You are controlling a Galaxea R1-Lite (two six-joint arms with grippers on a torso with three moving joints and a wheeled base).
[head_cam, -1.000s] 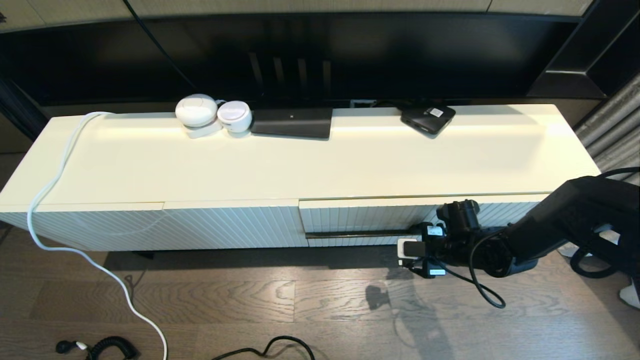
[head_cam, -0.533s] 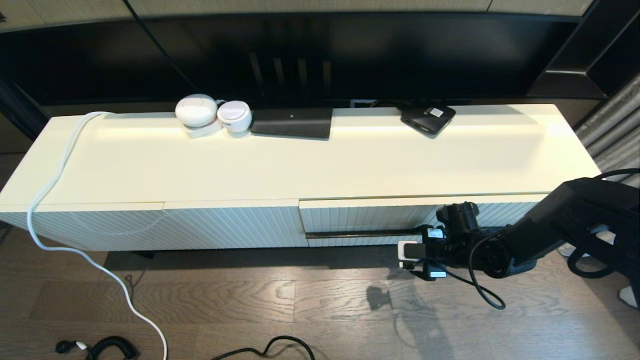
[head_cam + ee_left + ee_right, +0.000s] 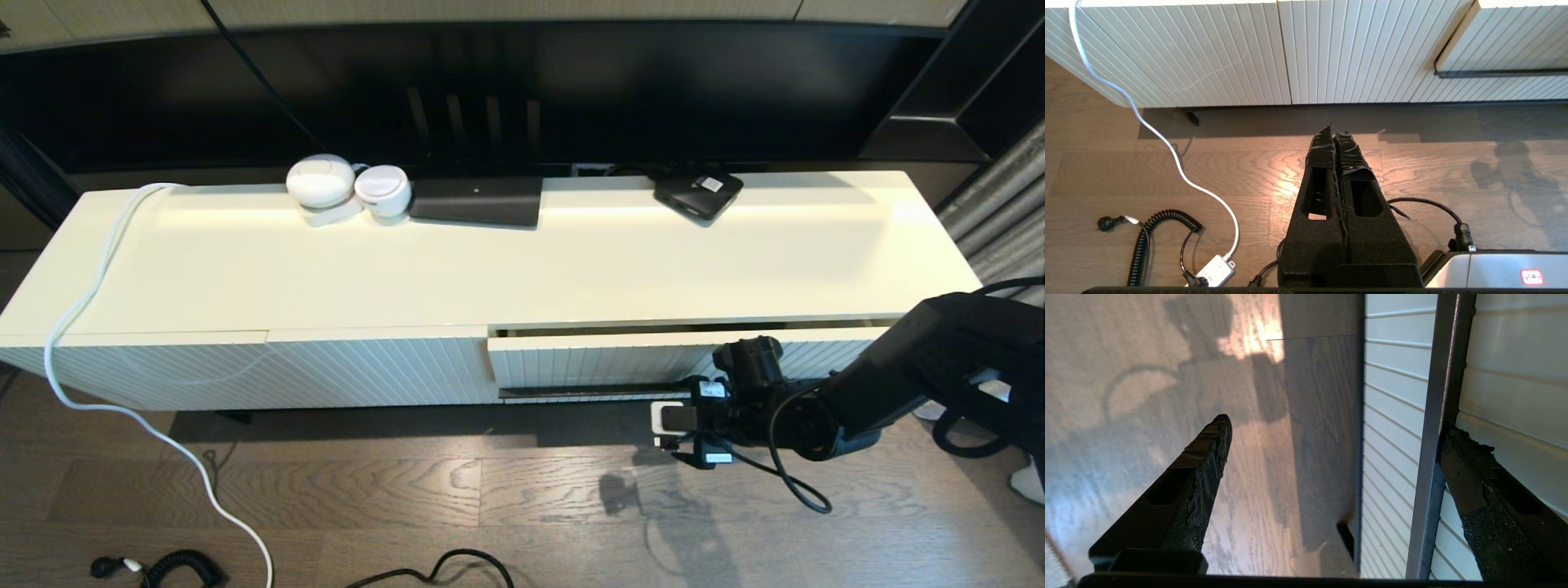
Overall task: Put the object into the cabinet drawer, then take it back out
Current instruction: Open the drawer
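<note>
Drawn slightly out since a second ago: wide, shallow cream-white drawer (image 3: pixel 588 359) with vertically ribbed front, now parted from the cabinet top by a narrow dark slit; right gripper (image 3: pixel 1337 428) carried toward the viewer with it.

Nearest: grey-brown oak-grain plank floor (image 3: pixel 408 490), matt, crossed by a limp white cable (image 3: pixel 82 302). Above it, parked and idle, left gripper (image 3: pixel 1334 136), black foam-clad fingers pressed together.

Next: right gripper near the middle of the long thin black bar handle (image 3: pixel 571 392), jaws spread wide and clamped on nothing; one rough, taped finger (image 3: pixel 1470 473) hooked behind the bar, between it and the ribs, the other out over the floor.

Beyond: glossy cream cabinet top (image 3: pixel 571 269), flat and smooth. At its far edge, two rounded white plastic devices (image 3: pixel 322 181), a flat black rectangular box (image 3: pixel 478 200) and a small black box with a white label (image 3: pixel 698 192). Cannot tell which is meant for stowing; nothing held yet.

Likely hazards: hooked finger slipping off the slick, slender bar, for want of any clamp; skewing or binding of so wide a drawer under a pull applied at one point only.
</note>
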